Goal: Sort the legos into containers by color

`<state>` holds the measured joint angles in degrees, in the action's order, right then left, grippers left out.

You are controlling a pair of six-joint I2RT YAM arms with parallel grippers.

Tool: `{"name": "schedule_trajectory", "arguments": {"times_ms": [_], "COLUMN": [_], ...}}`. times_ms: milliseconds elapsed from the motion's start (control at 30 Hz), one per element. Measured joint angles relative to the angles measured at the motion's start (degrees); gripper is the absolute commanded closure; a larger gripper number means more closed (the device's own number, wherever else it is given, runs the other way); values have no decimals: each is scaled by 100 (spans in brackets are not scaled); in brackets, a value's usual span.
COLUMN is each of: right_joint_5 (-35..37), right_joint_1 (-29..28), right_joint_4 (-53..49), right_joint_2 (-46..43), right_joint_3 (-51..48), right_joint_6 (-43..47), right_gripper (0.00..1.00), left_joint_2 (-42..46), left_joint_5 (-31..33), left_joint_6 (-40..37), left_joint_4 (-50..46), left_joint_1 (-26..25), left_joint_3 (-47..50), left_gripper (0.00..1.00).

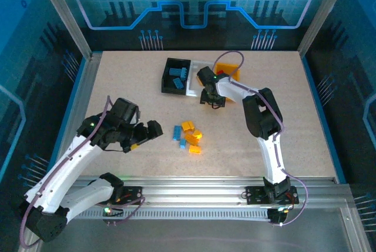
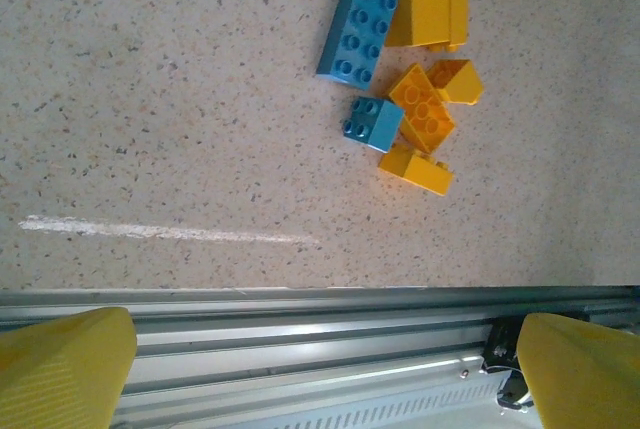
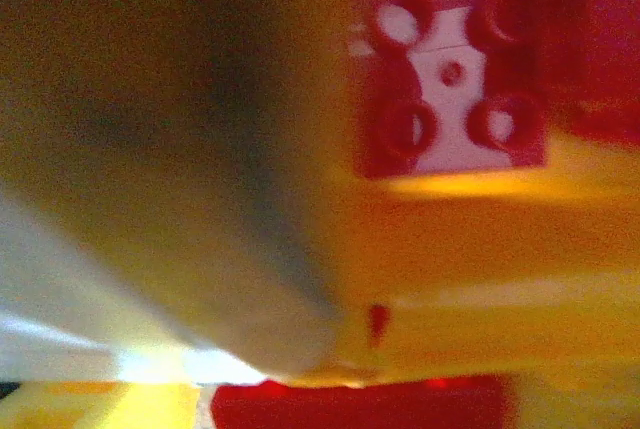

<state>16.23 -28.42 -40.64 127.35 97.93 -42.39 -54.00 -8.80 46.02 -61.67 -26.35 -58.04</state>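
Three containers stand joined in a row at the back of the table: a black bin (image 1: 167, 81) with blue legos (image 1: 179, 76) in it, a white bin (image 1: 195, 87) and a yellow-orange bin (image 1: 231, 69). A loose pile of legos lies mid-table: a long blue brick (image 2: 358, 29), a small blue one (image 2: 372, 123) and orange ones (image 2: 425, 109). My left gripper (image 2: 320, 369) hangs open and empty left of the pile (image 1: 189, 136). My right gripper (image 1: 212, 97) is at the white bin's front edge. Its wrist view is blurred yellow, with a red lego (image 3: 455, 99) close ahead.
An aluminium rail (image 1: 200, 190) runs along the table's near edge, below my left gripper's fingers (image 2: 65, 369). Metal frame posts and blue panels wall in the table on the left, right and back. Bare tabletop (image 1: 117, 81) lies left of the bins.
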Motion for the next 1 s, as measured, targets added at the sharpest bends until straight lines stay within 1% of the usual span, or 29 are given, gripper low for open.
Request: {"name": "schedule_trajectory", "arguments": {"times_ms": [200,367,433,600,800,900,1000], "right_joint_5": [-4,-15,-15,-76,-251,-350,-474], "right_joint_1": [0,0,0,-4,2,76,334], "right_joint_4": [-48,-42,-13,20,-162,-260,-291], "right_joint_2": [87,92,61,-326,-1156,-1624,-1952], "right_joint_3": [138,142,92,-461,-1198,-1276,-1176], "right_joint_6": [96,267,321,402,498,540,588], "right_gripper": [44,55,57,59,60,60,60], "left_joint_2": [-70,-168,-166,-186,-396,-588,-861], "left_joint_5": [-2,-4,-7,-28,-98,-166,-221], "left_joint_6": [-63,-107,-98,-87,26,63,59], "left_joint_4": [20,70,120,376,756,949,1099], "left_joint_1": [0,0,0,0,0,0,-20], "left_joint_3": [-42,-42,-35,46,229,271,271], "left_gripper": [1,1,1,1,1,1,1]}}
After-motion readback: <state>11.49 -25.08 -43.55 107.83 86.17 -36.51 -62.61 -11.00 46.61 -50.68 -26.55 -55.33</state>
